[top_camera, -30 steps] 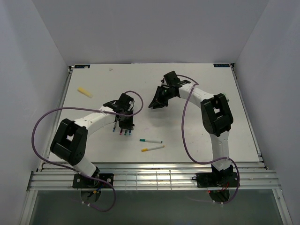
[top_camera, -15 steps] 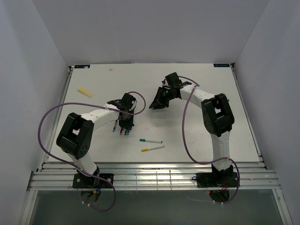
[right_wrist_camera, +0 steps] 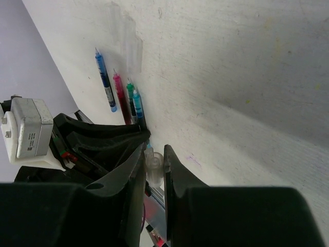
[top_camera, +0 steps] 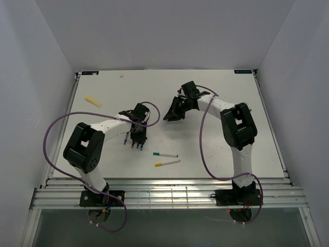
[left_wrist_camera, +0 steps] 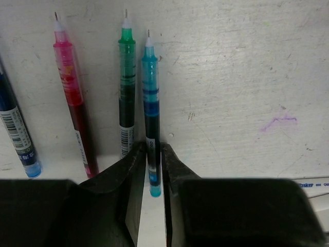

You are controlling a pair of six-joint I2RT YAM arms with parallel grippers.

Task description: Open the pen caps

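Four uncapped pens lie side by side on the white table: dark blue, red, green and light blue. My left gripper is low on the table, its jaws slightly open around the rear end of the light-blue pen; it also shows in the top view. My right gripper is shut on a clear pen cap and holds it above the table, right of the left gripper. Two slim white pens lie nearer the front, one green-capped and one yellow-capped.
A yellow block lies at the far left. A small white piece lies near the back edge. Purple cables loop from both arms. Walls close off the left, back and right sides.
The left arm's elbow has shifted slightly right and back while its gripper stayed over the row of pens. The right arm has hardly moved.
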